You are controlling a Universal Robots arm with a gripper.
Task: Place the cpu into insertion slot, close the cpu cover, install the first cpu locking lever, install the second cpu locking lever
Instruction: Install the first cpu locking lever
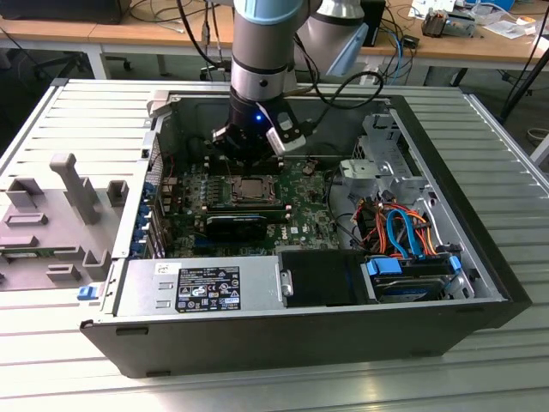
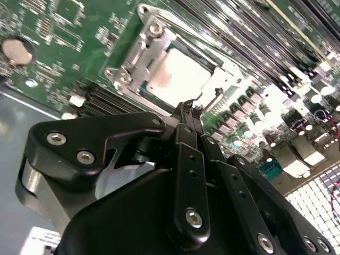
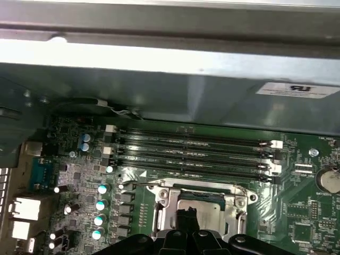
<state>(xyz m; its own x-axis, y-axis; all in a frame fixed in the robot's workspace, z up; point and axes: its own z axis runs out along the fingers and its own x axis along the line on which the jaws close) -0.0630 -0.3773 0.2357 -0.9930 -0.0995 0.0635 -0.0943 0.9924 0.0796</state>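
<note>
The insertion slot sits mid-motherboard inside the open computer case. In both wrist views the pale cpu lies in the slot. The silvery cpu cover appears to lie flat around it as a frame, also seen in the second wrist view. My gripper hangs just above the slot's edge, its black fingers pressed together with nothing visible between them. From outside, the gripper stands straight over the socket. A thin wire lever lies beside the cover; I cannot tell if it is latched.
Long black memory slots run beside the socket. A labelled silvery-grey box fills the case front. A grey drive cage and a blue drive with cables are on the exterior view's right. A grey fixture tray lies outside the case.
</note>
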